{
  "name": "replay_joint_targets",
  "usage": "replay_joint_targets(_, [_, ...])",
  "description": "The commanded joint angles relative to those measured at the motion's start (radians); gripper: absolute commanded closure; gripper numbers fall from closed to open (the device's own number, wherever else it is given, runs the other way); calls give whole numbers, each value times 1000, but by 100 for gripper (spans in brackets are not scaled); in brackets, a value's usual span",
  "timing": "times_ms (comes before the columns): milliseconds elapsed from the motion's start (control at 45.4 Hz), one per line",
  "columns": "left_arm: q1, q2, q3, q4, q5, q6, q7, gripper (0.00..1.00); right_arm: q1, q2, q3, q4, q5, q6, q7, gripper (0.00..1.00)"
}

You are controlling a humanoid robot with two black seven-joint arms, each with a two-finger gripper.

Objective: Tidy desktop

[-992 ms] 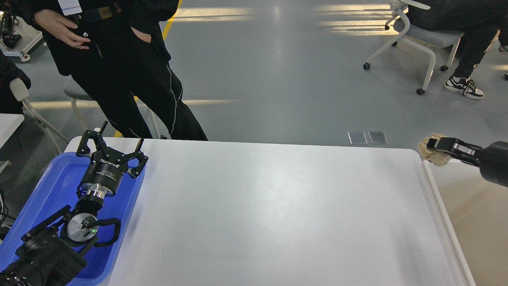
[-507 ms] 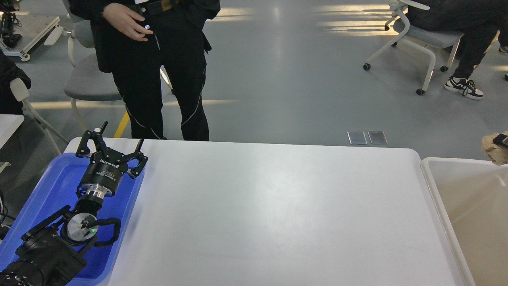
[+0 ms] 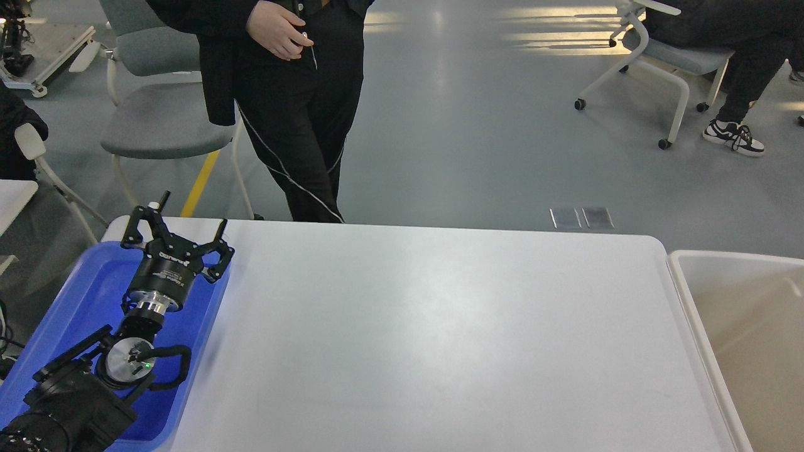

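Note:
The desktop is a large glossy white tabletop with rounded corners and nothing lies on its bare surface. My left gripper hangs over the far end of the blue tray at the table's left, with its fingers spread open and nothing between them. My right gripper and its arm are out of view.
A cream-coloured bin stands against the table's right edge. A person in black stands just beyond the far edge. A grey chair is behind the left corner, and a white chair with a seated person is at the far right.
My right gripper, shut on a beige crumpled wad, moved right over the bin and out of view. The person walked rightward behind the table. My left arm has not moved.

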Motion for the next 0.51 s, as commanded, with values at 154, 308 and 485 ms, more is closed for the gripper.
replay_joint_targets(154, [0, 0, 0, 0, 0, 0, 0, 0, -368, 248, 276, -435, 230, 84, 17, 100])
replay_joint_targets(308, [0, 0, 0, 0, 0, 0, 0, 0, -520, 337, 471, -621, 225, 167, 10, 100])
replay_joint_targets(485, [0, 0, 0, 0, 0, 0, 0, 0, -576, 448, 526, -789, 215, 222, 10, 100])
